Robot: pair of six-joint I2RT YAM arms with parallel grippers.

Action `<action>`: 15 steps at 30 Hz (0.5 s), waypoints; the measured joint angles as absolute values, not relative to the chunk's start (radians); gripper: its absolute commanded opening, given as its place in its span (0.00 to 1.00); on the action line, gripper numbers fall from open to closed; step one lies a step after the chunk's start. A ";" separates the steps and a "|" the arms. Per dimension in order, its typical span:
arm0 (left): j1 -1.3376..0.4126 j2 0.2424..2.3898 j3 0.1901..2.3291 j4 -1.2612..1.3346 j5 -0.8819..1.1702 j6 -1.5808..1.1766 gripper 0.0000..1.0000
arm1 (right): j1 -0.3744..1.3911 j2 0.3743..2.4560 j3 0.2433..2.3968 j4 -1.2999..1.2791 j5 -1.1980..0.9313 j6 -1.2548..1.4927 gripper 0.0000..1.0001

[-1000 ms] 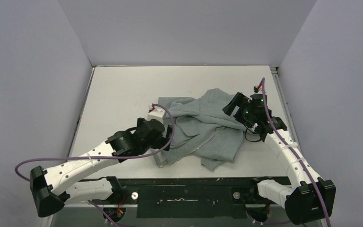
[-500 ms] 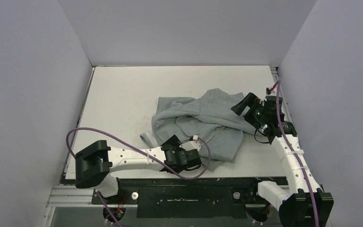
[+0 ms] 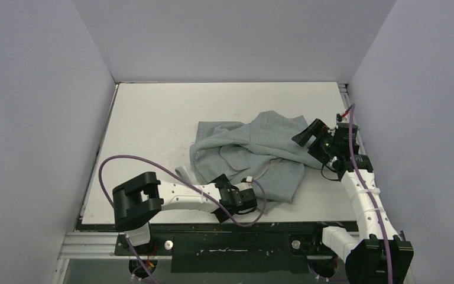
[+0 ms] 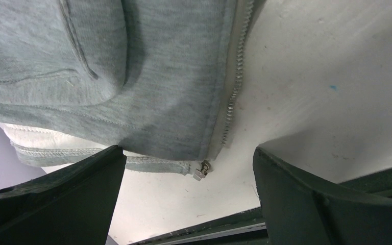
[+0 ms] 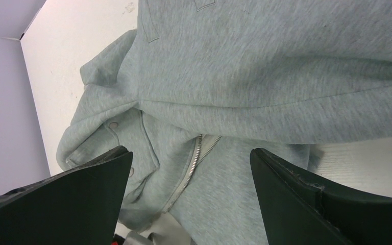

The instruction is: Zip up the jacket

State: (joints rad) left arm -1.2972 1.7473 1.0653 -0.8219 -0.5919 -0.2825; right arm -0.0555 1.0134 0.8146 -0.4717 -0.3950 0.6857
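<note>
Where the table meets its near edge, we list the left gripper, jaws spread wide and empty, at 6 o'clock of the jacket. The jacket is light heather-grey and lies crumpled right of table centre. Its pale zipper is unjoined, and the metal pull rests at the hem corner. At its 3 o'clock we list the right gripper, jaws wide, holding nothing.

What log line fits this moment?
jacket: crumpled, unzipped | left gripper: open, at zipper end | right gripper: open, over jacket
</note>
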 measured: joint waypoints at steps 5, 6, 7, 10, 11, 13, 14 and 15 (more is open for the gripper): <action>-1.242 1.800 1.115 -0.858 -0.605 -0.247 0.91 | -0.061 1.013 0.811 -0.469 -0.410 0.685 0.88; -1.230 1.807 1.120 -0.865 -0.607 -0.239 0.89 | -0.064 1.013 0.811 -0.468 -0.411 0.685 0.88; -1.220 1.812 1.123 -0.870 -0.609 -0.231 0.88 | -0.065 1.013 0.811 -0.467 -0.413 0.685 0.88; -1.175 1.824 1.128 -0.882 -0.606 -0.207 0.73 | -0.070 1.013 0.811 -0.465 -0.416 0.685 0.88; -1.163 1.826 1.128 -0.884 -0.600 -0.200 0.62 | -0.072 1.013 0.811 -0.465 -0.416 0.685 0.88; -1.143 1.833 1.127 -0.881 -0.579 -0.190 0.48 | -0.073 1.013 0.811 -0.465 -0.417 0.685 0.88; -1.136 1.840 1.124 -0.878 -0.563 -0.179 0.42 | -0.075 1.013 0.811 -0.465 -0.417 0.685 0.88; -1.133 1.846 1.123 -0.879 -0.559 -0.177 0.37 | -0.076 1.013 0.811 -0.465 -0.418 0.685 0.88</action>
State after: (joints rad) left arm -1.1328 1.8458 1.1233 -0.8795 -0.5591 -0.1768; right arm -0.0757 1.0134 0.8112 -0.4648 -0.4179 0.6846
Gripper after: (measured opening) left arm 0.510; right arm 0.880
